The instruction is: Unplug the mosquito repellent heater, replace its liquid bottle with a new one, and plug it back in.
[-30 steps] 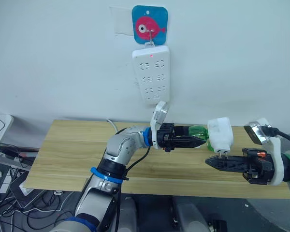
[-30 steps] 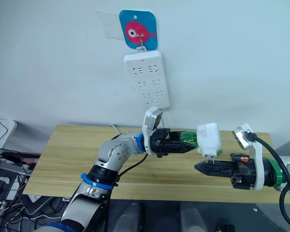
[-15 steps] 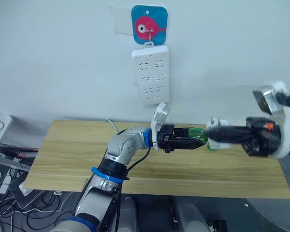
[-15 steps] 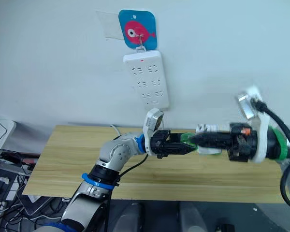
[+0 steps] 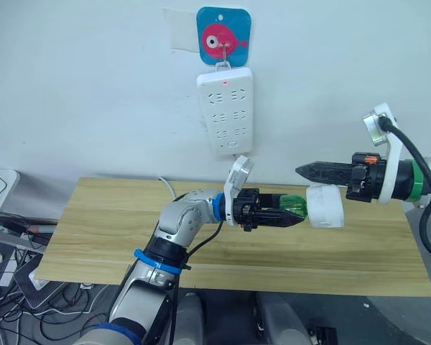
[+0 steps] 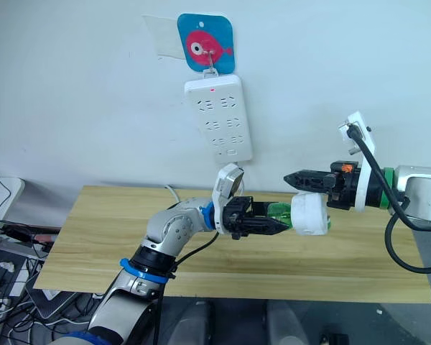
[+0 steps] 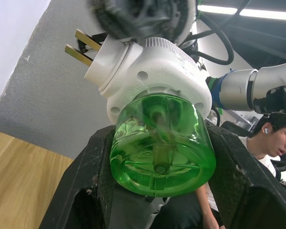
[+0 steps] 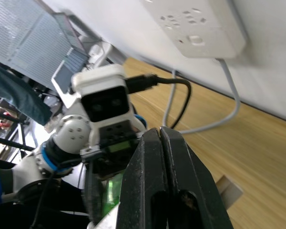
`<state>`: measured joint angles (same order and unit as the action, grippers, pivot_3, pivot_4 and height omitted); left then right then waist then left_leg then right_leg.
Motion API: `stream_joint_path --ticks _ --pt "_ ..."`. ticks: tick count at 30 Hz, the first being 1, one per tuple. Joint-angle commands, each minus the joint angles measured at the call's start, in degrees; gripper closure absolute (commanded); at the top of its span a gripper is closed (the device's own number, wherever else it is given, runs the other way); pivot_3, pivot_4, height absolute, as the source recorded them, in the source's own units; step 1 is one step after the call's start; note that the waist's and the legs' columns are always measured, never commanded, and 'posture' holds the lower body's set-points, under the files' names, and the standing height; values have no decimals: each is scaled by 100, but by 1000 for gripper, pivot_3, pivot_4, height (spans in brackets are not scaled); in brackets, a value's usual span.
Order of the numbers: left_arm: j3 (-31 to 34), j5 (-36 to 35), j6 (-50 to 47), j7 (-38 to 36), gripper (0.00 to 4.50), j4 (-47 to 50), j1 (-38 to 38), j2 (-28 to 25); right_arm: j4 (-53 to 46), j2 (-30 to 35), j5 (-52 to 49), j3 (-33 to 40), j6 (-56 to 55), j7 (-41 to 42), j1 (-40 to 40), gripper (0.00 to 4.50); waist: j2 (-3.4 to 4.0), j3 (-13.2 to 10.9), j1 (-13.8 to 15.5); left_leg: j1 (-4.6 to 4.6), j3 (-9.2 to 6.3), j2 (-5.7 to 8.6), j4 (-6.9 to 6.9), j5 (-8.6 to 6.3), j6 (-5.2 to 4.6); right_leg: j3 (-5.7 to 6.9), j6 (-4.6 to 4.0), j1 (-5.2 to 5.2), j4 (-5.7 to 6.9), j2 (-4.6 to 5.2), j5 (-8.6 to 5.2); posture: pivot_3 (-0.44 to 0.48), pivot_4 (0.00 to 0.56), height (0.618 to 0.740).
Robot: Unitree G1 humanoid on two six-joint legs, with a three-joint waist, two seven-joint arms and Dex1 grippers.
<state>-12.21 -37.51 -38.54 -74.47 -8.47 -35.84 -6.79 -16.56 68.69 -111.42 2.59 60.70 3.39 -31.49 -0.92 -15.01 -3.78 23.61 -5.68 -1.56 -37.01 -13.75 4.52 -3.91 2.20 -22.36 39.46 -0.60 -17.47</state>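
In the left eye view, the left claw [image 5: 286, 218] pinches a green bottle [image 5: 294, 205] by its body, held in the air above the desk [image 5: 93, 230] and below the wall-hung power strip [image 5: 225, 110]. The mosquito repellent heater [image 5: 325, 207] sits on the bottle's neck, on the side away from the left claw. The right claw [image 5: 303, 171] hovers just above the heater, fingers pressed together and holding nothing, apart from the white shell. The right eye view gives the same layout, with the heater [image 6: 309, 213] level with the bottle and below the right claw's tip. The left wrist view looks up the bottle's base [image 7: 162, 143], seated between the black pads [image 7: 93, 171], with the heater's two brass prongs [image 7: 78, 45] jutting out sideways; a person sits beyond it. In the right wrist view the two fingers [image 8: 167, 186] lie flush against each other, the power strip beyond them. I cannot tell whether this bottle is the old or the fresh one. Either way the step seems to be turning the heater against the bottle: the right claw should spread, close squarely on the shell clear of the prongs, and twist about the neck's axis while the left holds firm.
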Motion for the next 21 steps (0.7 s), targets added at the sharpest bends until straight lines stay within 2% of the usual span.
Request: stream_joint_path --ticks 1,8,21 --pt "-13 -224 -115 -145 2215 291 -45 25 173 -66 348 117 166 209 219 4448 0 0 4 1 -1 0 0 0 0 1 0 0 -2 0 0 -126 237 740" --pt "131 -290 -273 -11 2215 293 -85 49 130 -158 879 380 442 846 810 4448 1 0 15 7 -2 0 0 0 0 3 0 -6 -2 0 0 -120 238 740" --pt "197 -288 -265 50 2215 234 -141 85 -340 -236 638 580 520 877 1242 4448 0 0 20 8 -2 1 0 0 0 3 0 -6 -1 0 0 -117 243 740"
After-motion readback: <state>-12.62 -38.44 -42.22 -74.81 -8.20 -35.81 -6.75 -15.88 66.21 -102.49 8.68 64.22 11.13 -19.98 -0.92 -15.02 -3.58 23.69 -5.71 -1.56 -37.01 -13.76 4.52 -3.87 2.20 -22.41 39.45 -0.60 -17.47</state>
